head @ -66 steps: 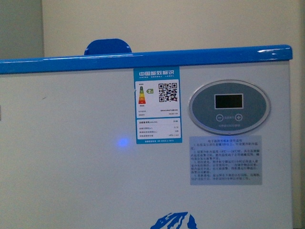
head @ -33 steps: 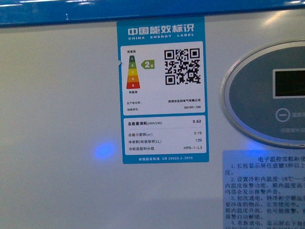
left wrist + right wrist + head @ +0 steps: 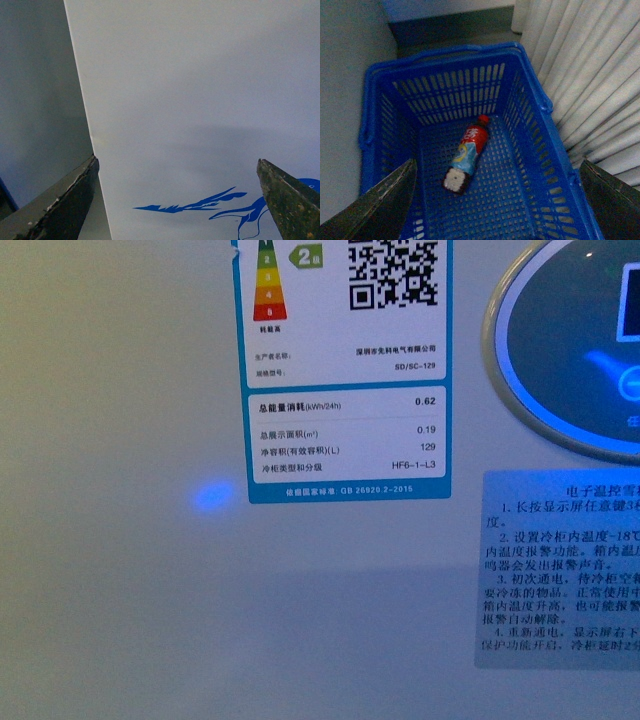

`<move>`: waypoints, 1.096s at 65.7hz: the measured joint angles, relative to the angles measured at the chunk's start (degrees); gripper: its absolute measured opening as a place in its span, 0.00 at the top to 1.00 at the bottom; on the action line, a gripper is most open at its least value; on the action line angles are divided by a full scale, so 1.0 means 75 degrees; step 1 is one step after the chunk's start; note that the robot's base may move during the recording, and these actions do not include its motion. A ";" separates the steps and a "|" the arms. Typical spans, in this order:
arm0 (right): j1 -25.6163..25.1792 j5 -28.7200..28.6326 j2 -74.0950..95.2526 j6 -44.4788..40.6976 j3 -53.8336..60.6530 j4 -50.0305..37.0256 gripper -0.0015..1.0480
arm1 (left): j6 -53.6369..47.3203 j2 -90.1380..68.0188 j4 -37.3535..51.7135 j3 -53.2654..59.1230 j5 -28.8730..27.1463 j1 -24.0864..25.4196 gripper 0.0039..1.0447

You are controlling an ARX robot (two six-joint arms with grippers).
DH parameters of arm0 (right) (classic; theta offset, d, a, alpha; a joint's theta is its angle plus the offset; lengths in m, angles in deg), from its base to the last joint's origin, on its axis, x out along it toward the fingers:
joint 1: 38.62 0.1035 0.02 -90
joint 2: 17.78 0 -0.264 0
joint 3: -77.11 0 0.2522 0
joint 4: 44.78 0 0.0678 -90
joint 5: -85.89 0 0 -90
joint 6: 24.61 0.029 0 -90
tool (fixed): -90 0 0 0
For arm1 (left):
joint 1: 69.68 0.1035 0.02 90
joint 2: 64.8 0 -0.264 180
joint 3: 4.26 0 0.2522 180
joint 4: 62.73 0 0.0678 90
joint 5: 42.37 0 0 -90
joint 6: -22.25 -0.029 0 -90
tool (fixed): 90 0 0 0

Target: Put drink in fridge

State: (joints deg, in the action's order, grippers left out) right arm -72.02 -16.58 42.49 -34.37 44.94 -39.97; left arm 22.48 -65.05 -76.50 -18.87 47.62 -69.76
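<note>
At the fridge (image 3: 120, 440) front: nothing done yet, drink (image 3: 467, 152) unpicked.
Left gripper (image 3: 177, 161): jaws wide, empty, facing white fridge wall w/ blue print (image 3: 200, 206). Right gripper (image 3: 497, 162): wide, empty, over blue crate (image 3: 540, 95). Drink lies flat on crate floor, long axis horizontal, red cap twd far wall, base twd claw. To do: grasp, lift, carry, put in fridge; lid out of view.
</note>
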 joint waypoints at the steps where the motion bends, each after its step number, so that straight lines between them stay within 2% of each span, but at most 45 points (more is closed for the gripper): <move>1: 0.0015 0.0023 0.0256 0.0000 -0.0052 -0.0149 0.07 | 0.0000 0.0000 0.0000 0.0000 0.0000 0.0000 0.08; 11: 0.0490 0.0501 0.3943 0.0356 -0.1125 -0.1565 0.07 | 0.0000 0.0000 0.0000 0.0000 0.0006 0.0000 0.08; 16: 0.0918 0.0848 0.6062 0.1023 -0.1955 -0.2002 0.07 | 0.0000 0.0000 0.0000 0.0000 0.0000 0.0000 0.08; 22: 0.1282 0.1061 0.7487 0.1679 -0.2696 -0.2224 0.07 | 0.0000 0.0000 0.0000 0.0000 0.0000 0.0000 0.08; 28: 0.1725 0.1580 0.9227 0.2565 -0.3885 -0.2454 0.07 | 0.0000 0.0000 0.0000 0.0000 0.0000 0.0000 0.08; 43: 0.2052 0.2162 1.1899 0.4176 -0.6015 -0.2186 0.07 | 0.0000 0.0000 0.0000 0.0000 0.0000 0.0000 0.08; 72: 0.2527 0.2655 1.4251 0.5388 -0.8752 -0.0985 0.07 | 0.0000 0.0000 0.0000 0.0000 0.0000 0.0000 0.08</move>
State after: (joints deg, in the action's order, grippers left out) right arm -53.07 3.33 149.37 6.04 -20.70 -47.35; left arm 22.48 -65.05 -76.50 -18.87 47.62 -69.76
